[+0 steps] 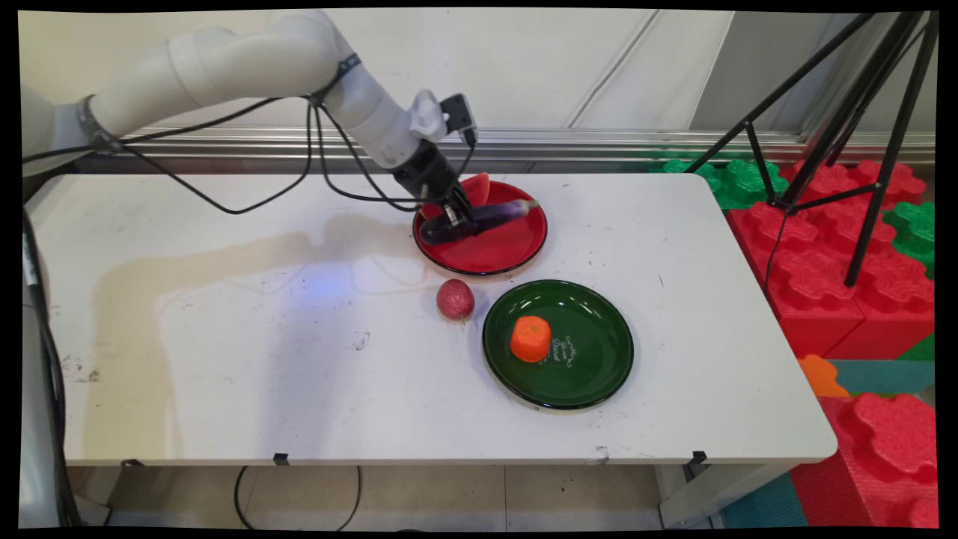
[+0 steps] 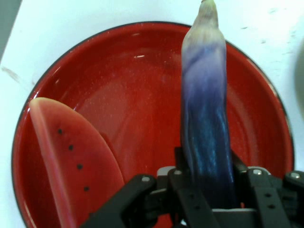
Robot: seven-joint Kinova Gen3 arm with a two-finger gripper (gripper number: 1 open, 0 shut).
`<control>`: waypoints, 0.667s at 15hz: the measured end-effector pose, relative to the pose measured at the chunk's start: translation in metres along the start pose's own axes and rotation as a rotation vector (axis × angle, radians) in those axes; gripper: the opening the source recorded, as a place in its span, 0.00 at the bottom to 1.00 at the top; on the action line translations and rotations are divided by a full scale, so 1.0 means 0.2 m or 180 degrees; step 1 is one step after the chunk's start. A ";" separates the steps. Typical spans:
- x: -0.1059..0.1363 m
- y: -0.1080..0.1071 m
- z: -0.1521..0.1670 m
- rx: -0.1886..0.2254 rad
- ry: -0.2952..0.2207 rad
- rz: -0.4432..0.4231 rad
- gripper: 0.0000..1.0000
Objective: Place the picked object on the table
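Near edge of the white bench (image 1: 224,389): bare, scuffed surface. Right of centre, a green plate (image 1: 591,374) with an orange fruit (image 1: 531,338) sitting on its left half, beside pale lettering on the glaze. Just left of the plate, apart from its rim, a small red speckled ball (image 1: 455,299) lies on the bench. Farther back, a red plate (image 1: 509,251) (image 2: 118,95). On it, at the back, a watermelon slice (image 1: 479,189) (image 2: 71,166), rind edge outward, black seeds showing. Across the plate's middle, a purple eggplant (image 1: 486,217) (image 2: 205,118), pale stem end pointing toward the plate's right rim and overhanging it slightly. The gripper (image 1: 454,221) (image 2: 209,199) reaches down from the upper left to the eggplant's dark end; hand view shows the fingers (image 2: 185,190) clamped on either side of the eggplant near that end. Whether the eggplant rests on the plate or is raised off it cannot be told. Black cables hang from the arm above the bench. Beyond the bench on the right, a black tripod (image 1: 853,135) stands over red and green foam blocks (image 1: 823,254).
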 end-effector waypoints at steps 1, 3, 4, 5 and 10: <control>-0.01 0.01 -0.03 0.0001 0.0019 0.0004 0.00; -0.02 0.02 -0.10 0.0005 0.0069 0.0001 0.00; -0.04 0.04 -0.14 0.0005 0.0097 -0.0005 0.00; -0.05 0.05 -0.19 0.0005 0.0128 -0.0009 0.00; -0.13 0.11 -0.38 0.0017 0.0183 0.0008 0.00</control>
